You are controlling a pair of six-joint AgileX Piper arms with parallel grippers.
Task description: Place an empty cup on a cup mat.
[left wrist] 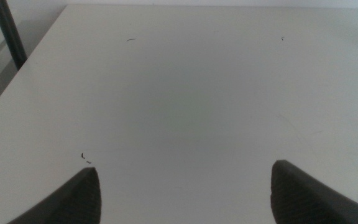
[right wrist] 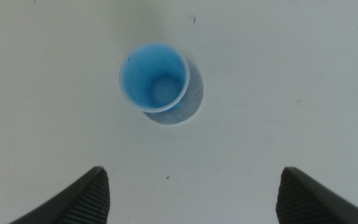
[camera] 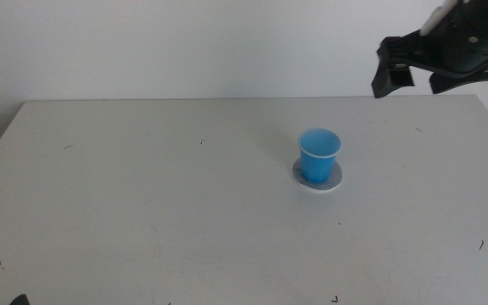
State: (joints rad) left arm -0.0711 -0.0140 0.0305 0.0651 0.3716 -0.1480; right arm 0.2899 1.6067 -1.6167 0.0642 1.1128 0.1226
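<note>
The bright blue cup (camera: 319,155) stands upright and empty on the round grey cup mat (camera: 335,180), right of the table's middle. In the right wrist view the cup (right wrist: 154,76) is seen from above, with the mat (right wrist: 190,101) showing past its side. My right gripper (camera: 420,76) hangs open and empty, high above the table's far right, well clear of the cup; in its own wrist view (right wrist: 191,193) the jaws stand wide apart. My left gripper (left wrist: 185,190) is open over bare table, out of the middle view.
The white table (camera: 142,203) has small dark specks. A pale wall runs behind its far edge. A dark post (left wrist: 8,34) stands beyond the table's edge in the left wrist view.
</note>
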